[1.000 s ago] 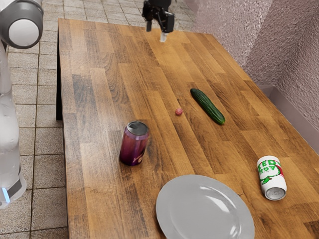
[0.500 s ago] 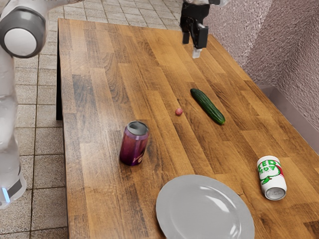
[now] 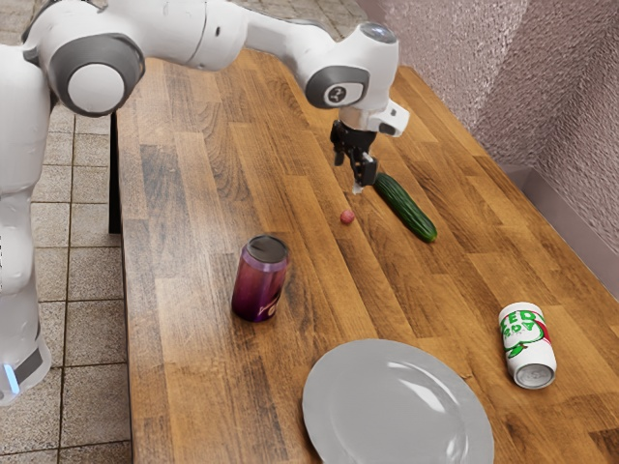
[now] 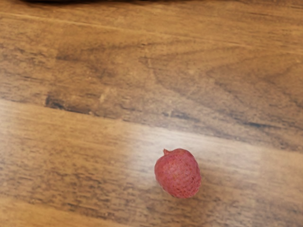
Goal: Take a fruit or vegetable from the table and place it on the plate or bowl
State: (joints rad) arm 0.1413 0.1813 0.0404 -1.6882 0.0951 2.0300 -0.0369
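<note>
Lighting is bright and even in both views. The brown wooden plank table (image 3: 193, 242) carries only faint, soft shadows. The round grey plate (image 3: 368, 425) shows pale sheen streaks. A whitish glare band crosses the wood beside the small red fruit (image 4: 178, 172).

pincer (image 3: 359, 182) near cucumber (image 3: 403, 206) | red fruit (image 3: 347, 217) close by | plate (image 3: 397, 408) well apart

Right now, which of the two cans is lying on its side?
The white can with green and red print, at the exterior view's right, lies on its side. The purple can stands upright.
</note>
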